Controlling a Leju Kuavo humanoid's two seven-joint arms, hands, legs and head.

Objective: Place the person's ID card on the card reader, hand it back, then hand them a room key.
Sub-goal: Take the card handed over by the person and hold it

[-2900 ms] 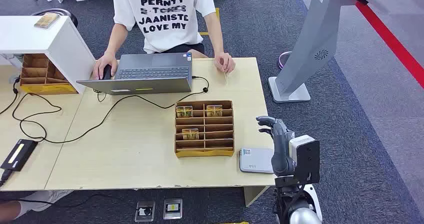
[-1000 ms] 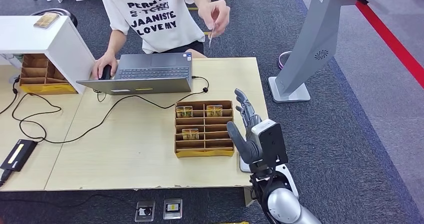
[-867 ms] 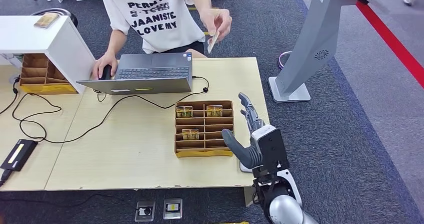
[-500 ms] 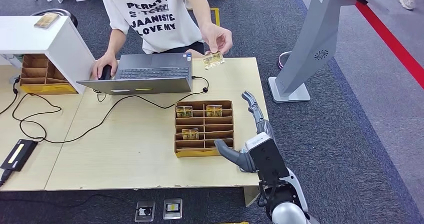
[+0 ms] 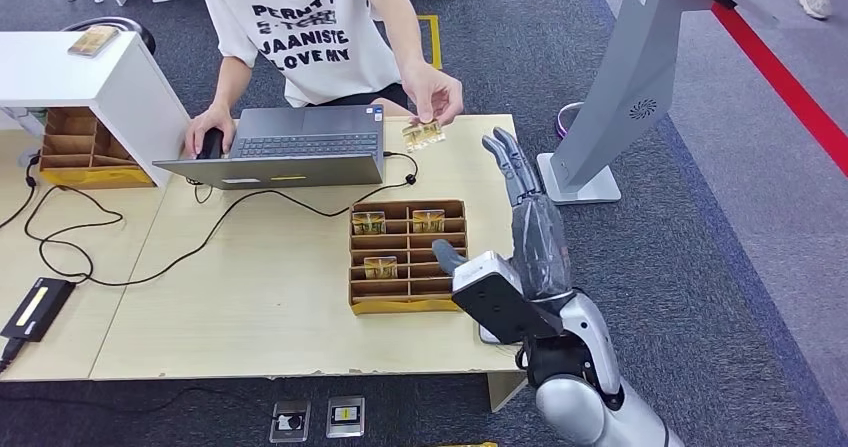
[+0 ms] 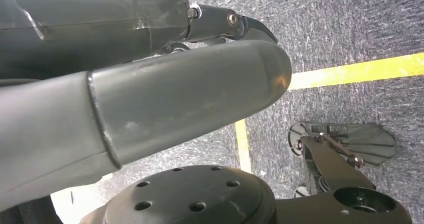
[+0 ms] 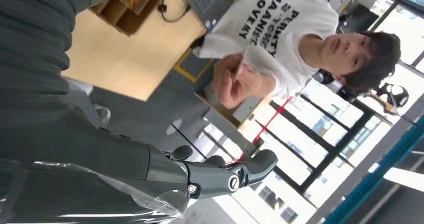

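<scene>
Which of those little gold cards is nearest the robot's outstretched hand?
The card the person holds out over the table's far edge, just beside the right hand. The other three cards sit in the wooden organizer.

Right arm rises from lower right of head view, right hand stretched forward, fingers straight and apart, thumb out sideways, holding nothing.

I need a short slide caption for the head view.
Right hand open, reaching toward ID card the person offers.
</scene>
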